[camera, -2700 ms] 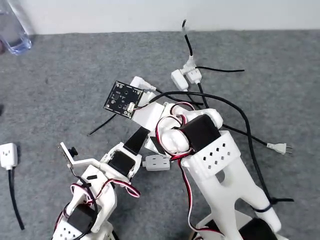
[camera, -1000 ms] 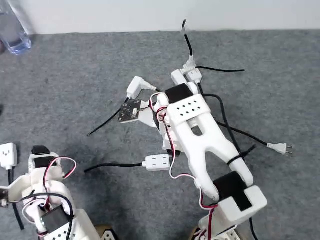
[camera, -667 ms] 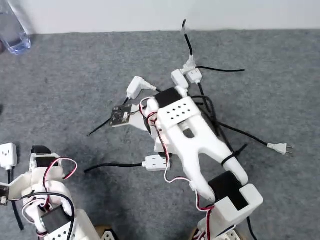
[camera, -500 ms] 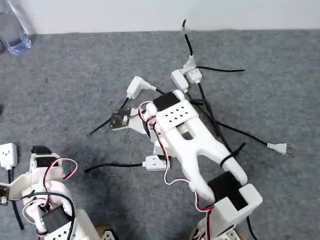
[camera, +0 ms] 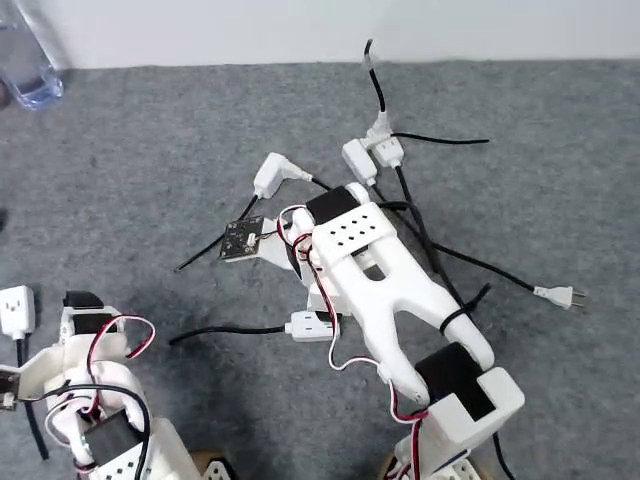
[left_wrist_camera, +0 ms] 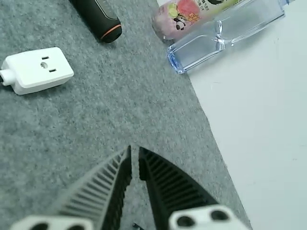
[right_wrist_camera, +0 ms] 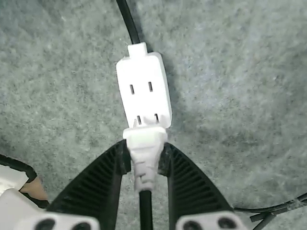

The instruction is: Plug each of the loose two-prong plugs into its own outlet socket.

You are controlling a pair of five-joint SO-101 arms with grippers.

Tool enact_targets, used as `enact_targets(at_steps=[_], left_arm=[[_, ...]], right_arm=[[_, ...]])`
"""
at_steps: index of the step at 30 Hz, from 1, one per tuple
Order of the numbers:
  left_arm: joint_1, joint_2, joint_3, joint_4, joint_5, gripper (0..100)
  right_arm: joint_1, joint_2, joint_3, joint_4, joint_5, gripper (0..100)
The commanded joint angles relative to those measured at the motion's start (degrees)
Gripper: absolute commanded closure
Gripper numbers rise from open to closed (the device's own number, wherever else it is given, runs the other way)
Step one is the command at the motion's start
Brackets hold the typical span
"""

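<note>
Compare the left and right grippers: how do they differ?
The left gripper is shut on nothing; the right gripper is shut on a plug. The left gripper hangs over bare carpet; the right gripper sits at an outlet, its plug against the outlet's end. Only the right one points straight down at the carpet.

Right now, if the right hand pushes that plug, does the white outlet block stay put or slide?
Probably slides: the outlet block looks small and light, lying loose on the grey mat. Its cord looks floppy, so it likely won't brace it. The plug looks rigid in the right hand, so the push should transfer.
</note>
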Motion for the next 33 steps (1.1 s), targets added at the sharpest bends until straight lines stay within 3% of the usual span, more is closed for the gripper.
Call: enact_targets(at_steps=[1, 9, 33], left_arm=[[-0.4, -0.4, -0.7, 0.2, -0.6, 97], [-0.4, -0.4, -0.7, 0.2, -0.6, 97], [-0.4, -0.4, -0.7, 0.2, -0.6, 97]], right_arm=[[-0.2, -0.4, -0.4, -0.4, 0.0, 99.1], [2.2, -0.4, -0.4, -0.5, 0.1, 99.1], [0.5, -0.4, 5.2, -5.9, 1.3, 99.1]])
